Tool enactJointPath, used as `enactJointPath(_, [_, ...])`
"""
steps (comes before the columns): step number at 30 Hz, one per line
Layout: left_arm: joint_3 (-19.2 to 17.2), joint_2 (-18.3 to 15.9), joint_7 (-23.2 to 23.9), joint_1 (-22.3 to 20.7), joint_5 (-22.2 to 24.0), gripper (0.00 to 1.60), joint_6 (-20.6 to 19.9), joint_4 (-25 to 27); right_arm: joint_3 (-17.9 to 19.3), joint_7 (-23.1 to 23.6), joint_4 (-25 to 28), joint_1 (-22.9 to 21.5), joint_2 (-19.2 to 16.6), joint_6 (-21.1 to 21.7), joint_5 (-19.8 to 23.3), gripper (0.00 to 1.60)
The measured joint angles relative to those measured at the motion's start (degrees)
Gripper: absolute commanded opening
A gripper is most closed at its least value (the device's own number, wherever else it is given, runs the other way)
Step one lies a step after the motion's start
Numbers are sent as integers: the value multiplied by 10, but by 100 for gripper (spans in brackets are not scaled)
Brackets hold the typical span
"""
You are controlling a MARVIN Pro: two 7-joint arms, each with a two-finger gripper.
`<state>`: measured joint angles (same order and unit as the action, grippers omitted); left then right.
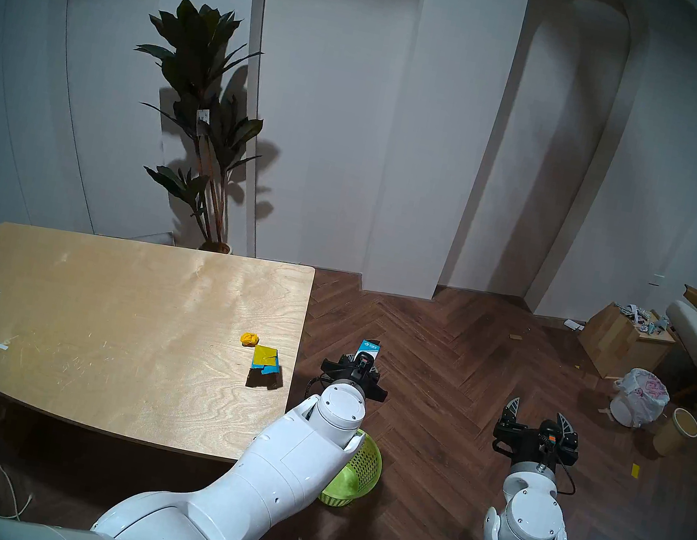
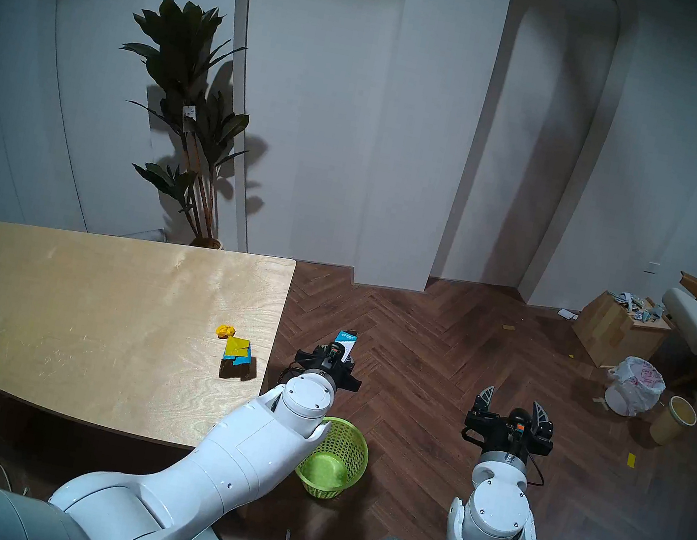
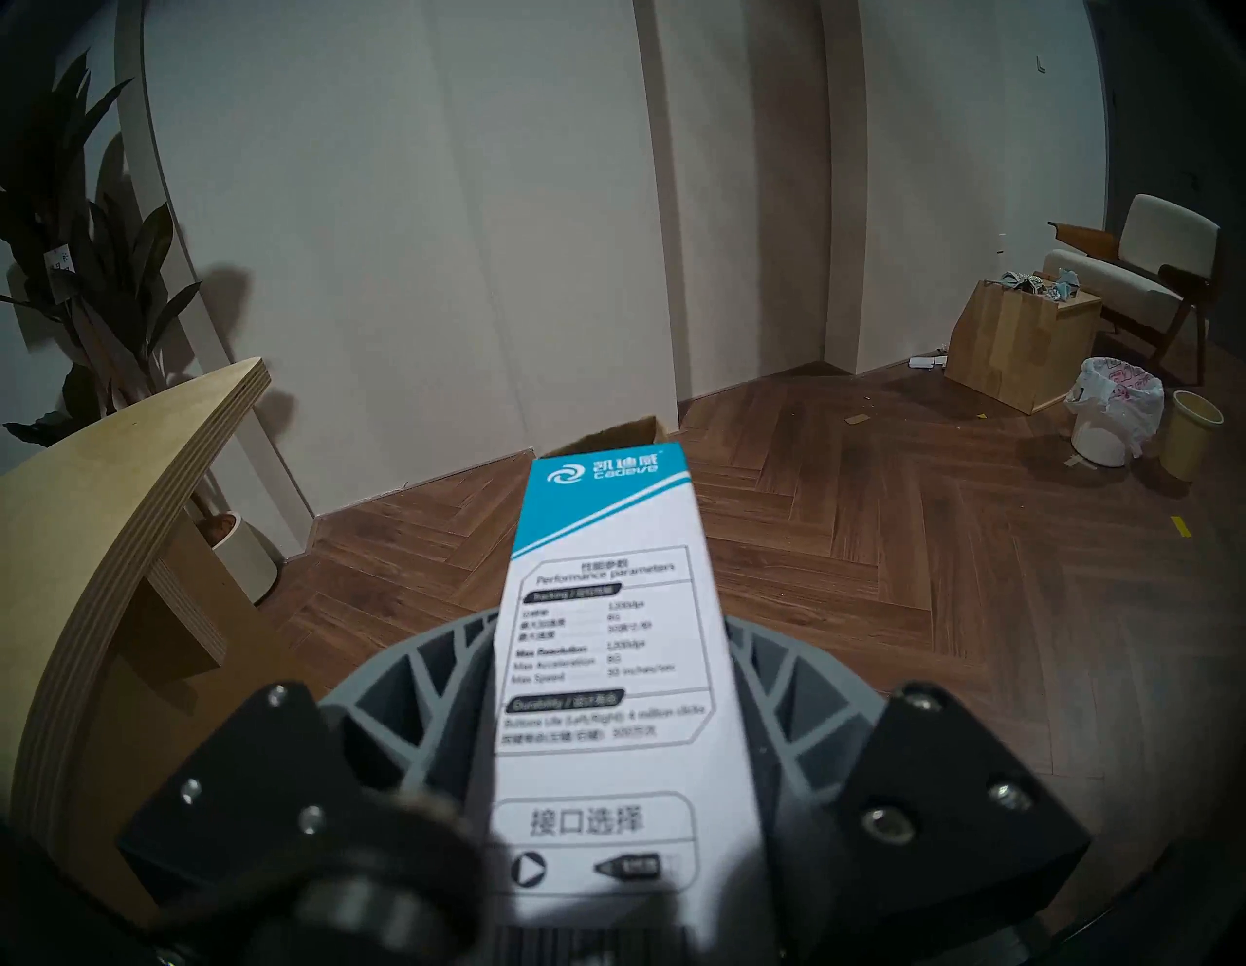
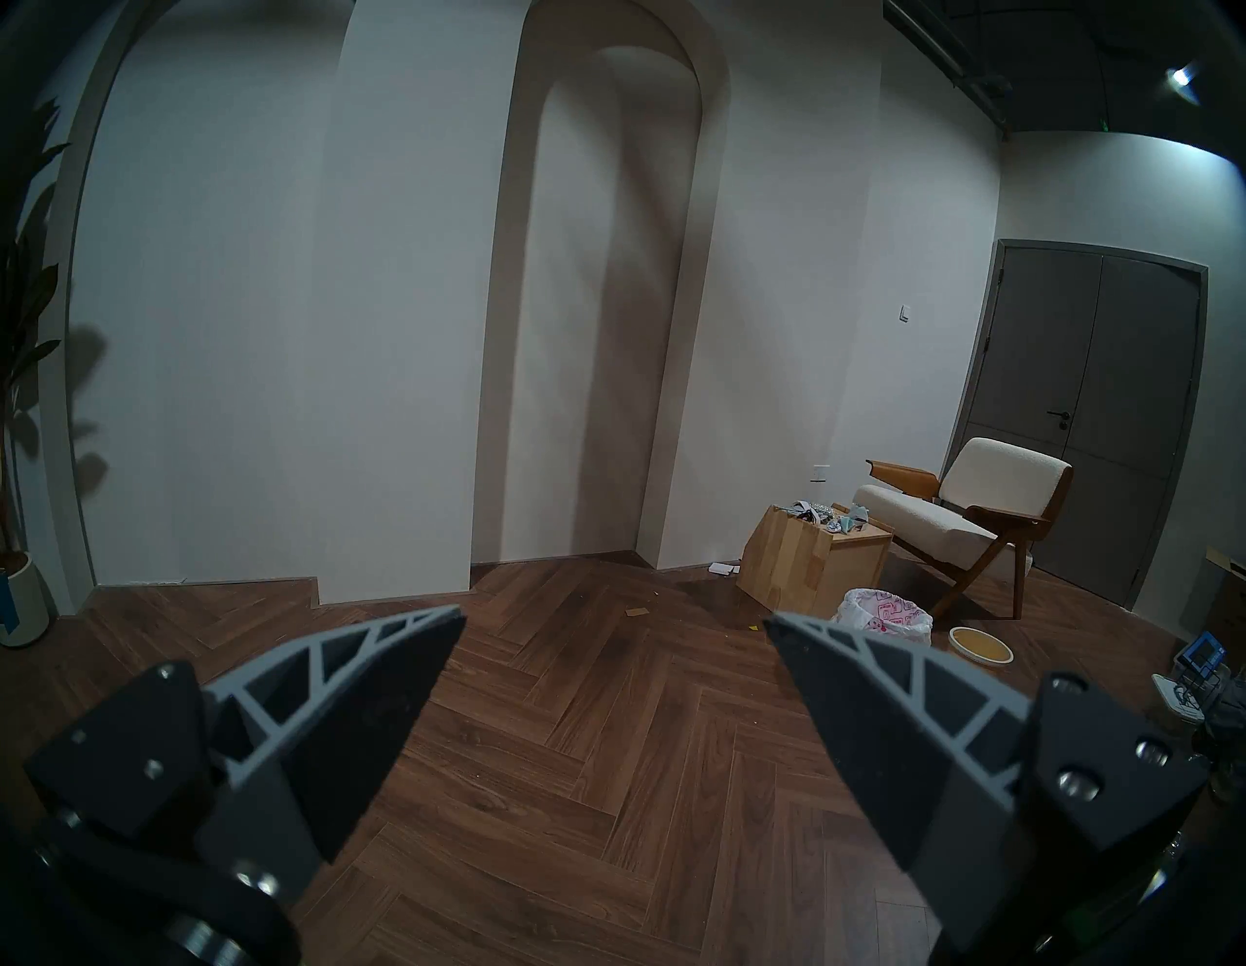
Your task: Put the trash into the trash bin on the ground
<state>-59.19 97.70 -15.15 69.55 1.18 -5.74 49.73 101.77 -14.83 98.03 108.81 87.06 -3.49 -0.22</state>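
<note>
White arched wall panels behind, herringbone wood floor (image 1: 435, 370) below. Pale plywood table (image 1: 98, 311) on the left, bearing two bits of trash near its right edge: crushed yellow-and-blue box (image 1: 265, 367) with dark sides, crumpled yellow paper ball (image 1: 248, 339) just beyond it. Lime-green mesh trash bin (image 2: 337, 464) on the floor beside the table, partly hidden by the left forearm. Left gripper (image 1: 359, 369) out past the table edge over the floor, fingers (image 3: 431, 668) pinching a slim blue-and-white carton (image 3: 607, 641) (printed face up, blue end pointing away). Right gripper (image 4: 617, 647) off to the right, fingers spread wide, holding nothing.
</note>
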Motion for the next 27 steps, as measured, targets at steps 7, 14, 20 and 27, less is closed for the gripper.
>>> enactJointPath(7, [1, 0, -4, 2, 0, 160, -7, 5, 0, 0, 0, 0, 0, 0, 0, 160])
enactJointPath(14, [2, -1, -3, 6, 8, 160, -16, 15, 0, 0, 0, 0, 0, 0, 0, 160])
enactJointPath(20, [8, -5, -5, 13, 13, 160, -15, 34, 0, 0, 0, 0, 0, 0, 0, 160])
enactJointPath(27, [14, -19, -22, 26, 2, 160, 2, 90, 0, 0, 0, 0, 0, 0, 0, 160])
